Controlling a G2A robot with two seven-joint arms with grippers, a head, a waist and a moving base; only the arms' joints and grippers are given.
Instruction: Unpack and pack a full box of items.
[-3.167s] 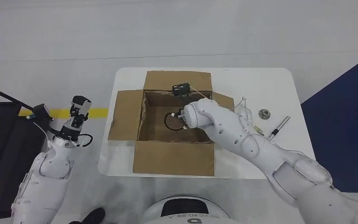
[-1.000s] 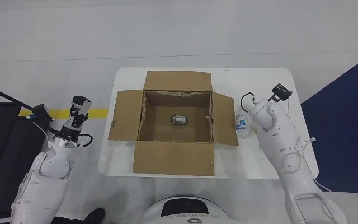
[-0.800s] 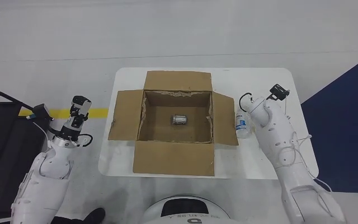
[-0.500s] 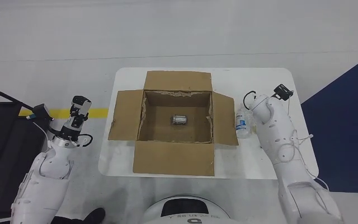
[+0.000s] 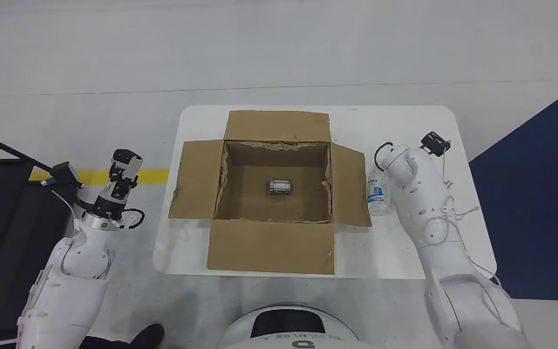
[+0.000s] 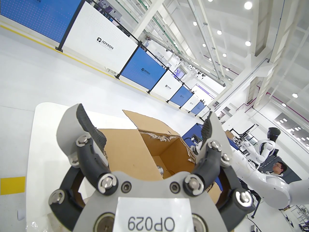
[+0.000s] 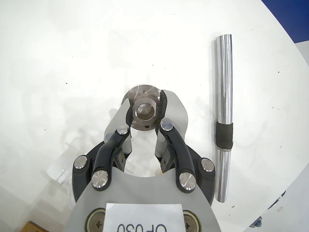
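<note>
— What is seen to have moved?

— The right arm (image 5: 418, 201) has been swung away from the open box (image 5: 277, 126), over which it was bent a few seconds back, and is now held over the right part of the table (image 5: 410, 122). The left arm has not been shifted.

— And from the left, what is found?

— The left gripper (image 6: 144, 114) is held off the table's left edge, beside the box, with its fingers spread wide and nothing between them. The box is set at the middle of the table, brown cardboard, all four flaps folded outward. One small part (image 5: 280, 186), dark with a pale band, is left on its floor near the centre. A small clear bottle (image 5: 376, 190) is laid just beside the right flap.

— How is the right gripper placed?

— The right gripper (image 7: 146, 97) is lowered to the tabletop and closed around a flange (image 7: 144, 111): a round disc of dull grey metal with small holes in its rim and a raised collar at its centre. The ribbed pads (image 7: 161, 105) are pressed against that collar from both sides.

— Is anything seen beyond it?

— A polished metal rod (image 7: 224, 73), wrapped by one black band, is laid flat near the flange but apart from it.
</note>
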